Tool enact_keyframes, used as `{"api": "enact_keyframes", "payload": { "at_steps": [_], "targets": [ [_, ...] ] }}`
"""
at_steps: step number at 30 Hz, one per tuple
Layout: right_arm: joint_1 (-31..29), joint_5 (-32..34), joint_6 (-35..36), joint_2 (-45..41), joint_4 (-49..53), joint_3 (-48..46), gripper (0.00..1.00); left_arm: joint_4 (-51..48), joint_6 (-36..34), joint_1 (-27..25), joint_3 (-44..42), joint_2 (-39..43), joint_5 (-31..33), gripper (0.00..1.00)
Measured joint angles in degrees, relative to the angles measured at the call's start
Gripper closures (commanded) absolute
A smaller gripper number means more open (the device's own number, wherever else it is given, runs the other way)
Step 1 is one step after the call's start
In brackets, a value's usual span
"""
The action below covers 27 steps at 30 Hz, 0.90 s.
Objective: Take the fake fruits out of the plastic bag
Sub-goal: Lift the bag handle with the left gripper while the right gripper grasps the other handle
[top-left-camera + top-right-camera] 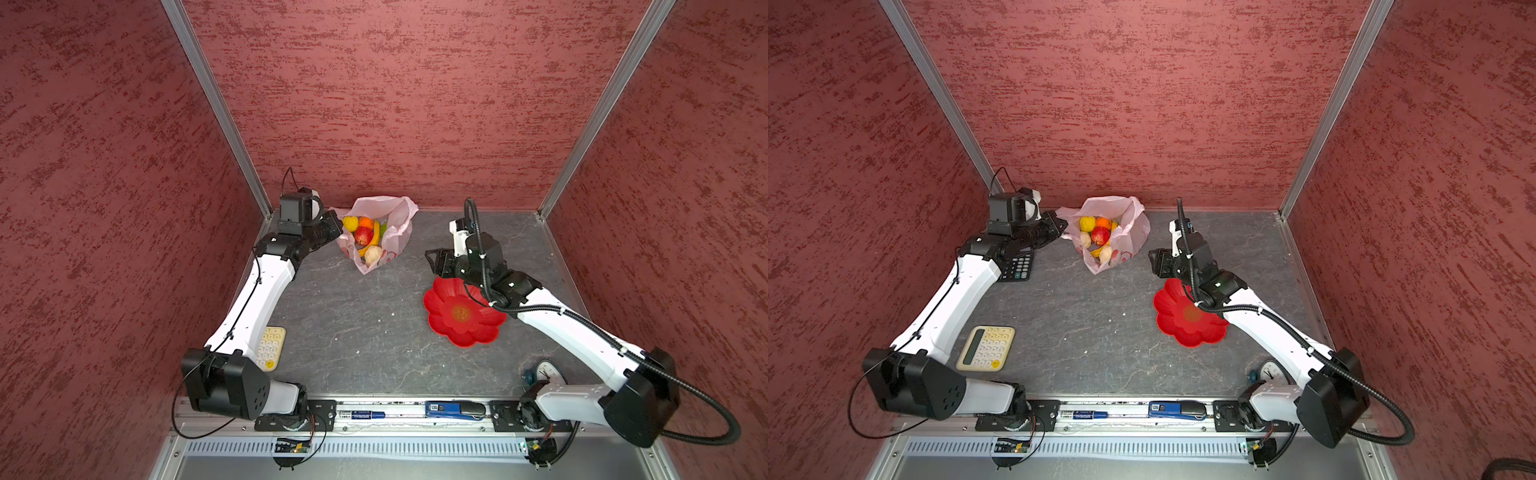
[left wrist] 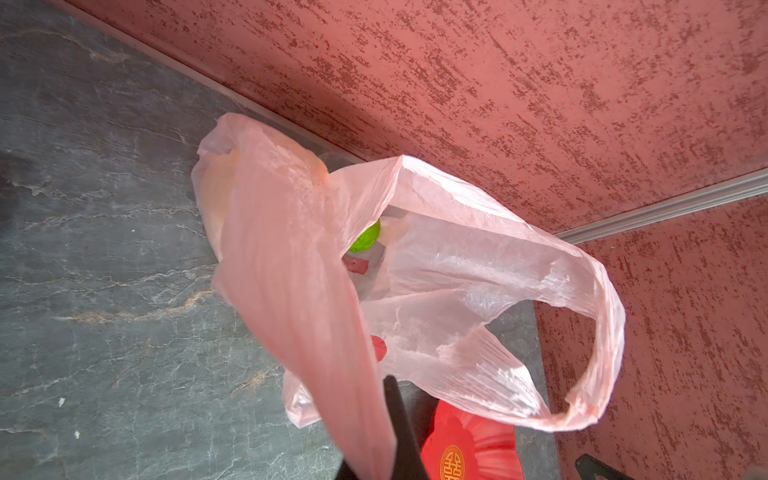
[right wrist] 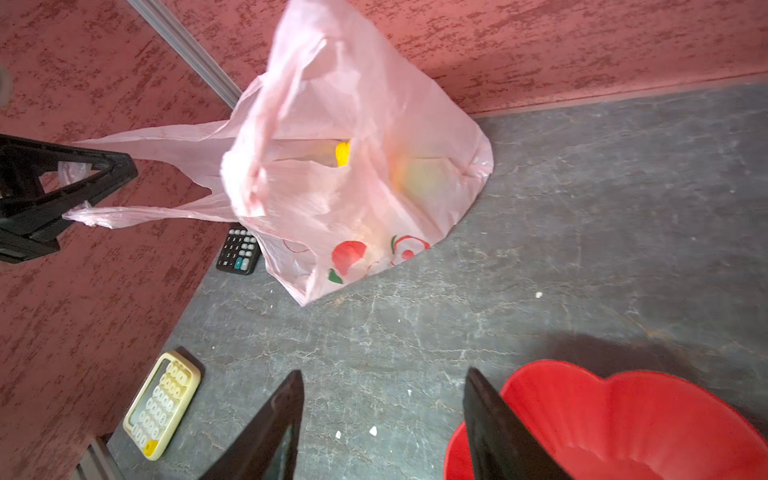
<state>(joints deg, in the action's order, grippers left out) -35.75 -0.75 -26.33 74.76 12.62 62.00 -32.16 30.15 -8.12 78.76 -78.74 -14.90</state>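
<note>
In both top views we see wide bare grey stone-look table (image 1: 353, 316) at frame centre, between the thin crinkly plastic bag (image 1: 401, 226) at upper centre and the glossy scalloped red dish (image 1: 442, 328) at right. The rounded fake fruits (image 1: 364, 236) lie inside the bag's open mouth. Our left gripper (image 1: 337, 226) is clamped tight on the bag's handle. Our right gripper (image 3: 383, 374) stands parted and empty, just beside the dish's rim.
</note>
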Motion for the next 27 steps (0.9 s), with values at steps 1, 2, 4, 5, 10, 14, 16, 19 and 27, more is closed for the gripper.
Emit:
{"api": "enact_keyframes", "payload": {
  "at_steps": [1, 2, 4, 5, 10, 14, 16, 19, 27],
  "targets": [
    [-0.61, 0.07, 0.07, 0.5, -0.07, 0.66, 0.37, -0.57, -0.24, -0.15, -0.39, 1.03, -0.11, 1.0],
    [-1.33, 0.13, 0.09, 1.16, -0.24, 1.51, 0.36, -1.05, -0.46, -0.33, -0.9, 2.14, -0.17, 1.0],
    [-2.49, 0.15, 0.09, 2.14, -0.83, 2.84, 0.36, -1.68, -0.7, -0.63, -1.97, 4.09, -0.28, 1.0],
    [-3.13, 0.15, 0.07, 2.58, -1.09, 3.43, 0.36, -2.08, -0.9, -0.79, -2.56, 4.94, -0.35, 1.0],
    [-4.74, 0.24, -0.79, 5.2, -3.3, 5.42, 0.34, -2.91, -1.16, -1.53, -5.73, 6.93, -1.18, 1.0],
    [-5.03, 2.01, -1.75, 8.26, -3.76, 5.99, 0.33, -3.21, -1.44, -1.92, -8.63, 8.31, -1.66, 1.0],
    [-5.03, 3.37, -2.12, 8.83, -3.72, 5.99, 0.33, -3.63, -1.57, -1.92, -9.42, 9.07, -1.68, 1.0],
    [-5.03, 5.42, -2.58, 8.59, -3.61, 5.99, 0.31, -4.04, -1.79, -1.9, -10.01, 10.34, -1.66, 1.0],
    [-4.57, 8.0, -2.64, 9.7, -3.65, 6.64, 0.3, -4.35, -2.75, -1.84, -10.21, 12.02, -1.68, 1.0]
  ]
}}
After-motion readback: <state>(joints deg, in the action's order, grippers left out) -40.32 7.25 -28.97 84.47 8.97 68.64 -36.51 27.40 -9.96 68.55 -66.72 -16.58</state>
